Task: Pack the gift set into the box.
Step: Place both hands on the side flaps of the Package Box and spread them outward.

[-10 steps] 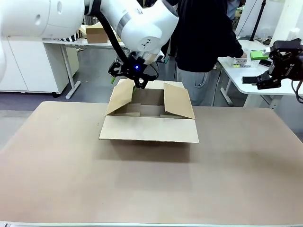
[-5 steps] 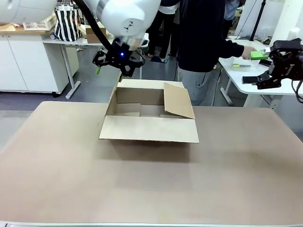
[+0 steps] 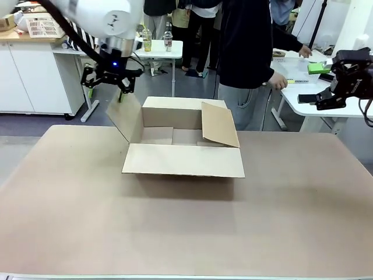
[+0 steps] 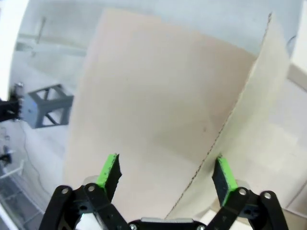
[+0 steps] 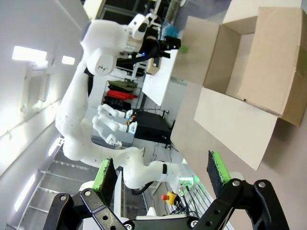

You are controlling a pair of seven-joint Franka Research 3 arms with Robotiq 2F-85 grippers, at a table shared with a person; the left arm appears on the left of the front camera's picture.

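Step in hand: I judge this to be opening up the box (image 3: 183,160) so that the gift set can go in.
Box: on the counter (image 3: 186,239), toward the far edge, mouth up. The floor I can make out inside is bare cardboard.
Flaps: the near flap (image 3: 183,158) lies folded out flat, the left flap (image 3: 125,116) stands splayed outward, and the right flap (image 3: 220,123) leans in over the opening.
Left end effector (image 3: 111,81): just above the top of the left flap. In the left wrist view its jaws stand wide and a cardboard edge runs up between the green pads (image 4: 109,170), with nothing pinched.
Right end effector (image 3: 327,99): parked well off to the right, clear of the counter, with its jaws spread wide and nothing in them.
Person (image 3: 250,52): standing at the far side, right behind the box.
Risk, flaps: the left flap could spring back with nothing clamped on it, and the right one already overhangs the mouth — either would foul the gift set going in.
Risk, box: it looks light, so a snag on the flap edge during a retreat could drag or tip it.
Risk, person: they are close — I'd watch for a hand reaching in.
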